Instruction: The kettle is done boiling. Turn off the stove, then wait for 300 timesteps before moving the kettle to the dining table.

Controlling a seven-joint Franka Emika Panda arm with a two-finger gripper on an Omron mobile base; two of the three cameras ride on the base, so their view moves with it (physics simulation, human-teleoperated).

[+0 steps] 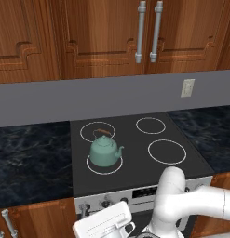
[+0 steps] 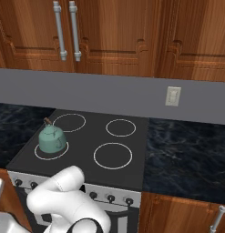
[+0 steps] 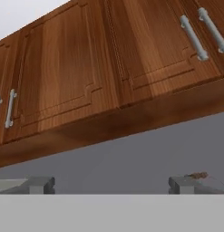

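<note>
The teal-green kettle (image 1: 106,151) (image 2: 53,139) stands upright on the front-left ring burner of the black stove (image 1: 135,158) (image 2: 86,150). The stove's small dark knobs (image 1: 105,203) (image 2: 110,198) line its silver front panel. My gripper (image 3: 111,185) is open, its two fingertips (image 3: 41,185) wide apart with nothing between them. It points up at the wall cabinets and grey backsplash. The white hand (image 1: 103,225) sits low in front of the stove's panel, short of the kettle. A brown sliver, perhaps the kettle's handle, shows by the right fingertip in the hand view. The dining table is out of view.
Black marbled counters (image 1: 28,158) (image 2: 186,150) flank the stove on both sides. Wood wall cabinets (image 1: 102,32) (image 3: 109,77) with silver handles hang above a grey backsplash (image 1: 111,95). A white outlet (image 1: 187,88) (image 2: 172,96) is on the wall to the right.
</note>
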